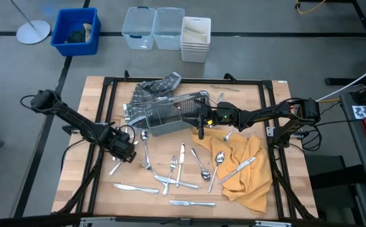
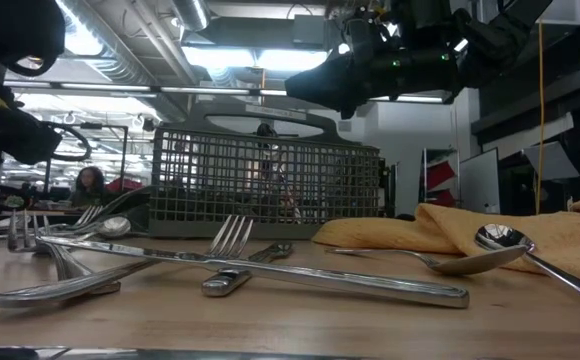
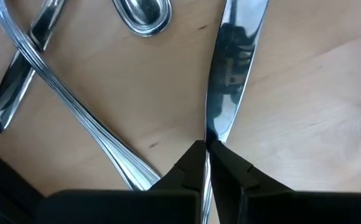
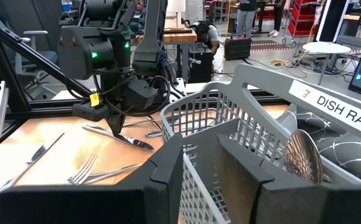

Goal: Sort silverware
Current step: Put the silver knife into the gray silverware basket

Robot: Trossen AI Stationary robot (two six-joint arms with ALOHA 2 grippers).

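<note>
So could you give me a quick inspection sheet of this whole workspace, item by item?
Surface: light wooden table with a black frame.
Job's things: shiny silver metal forks, spoons and knives scattered on the wood; some lie on the mustard-yellow cloth.
Clutter: grey wire-mesh caddy; grey checked cloth behind it.
Grippers: left gripper shut on a silver knife; right gripper open, in the air by the caddy.
Cables: yellow cable on the floor.
Surroundings: blue bin, clear plastic tubs, white container beyond the table.
</note>
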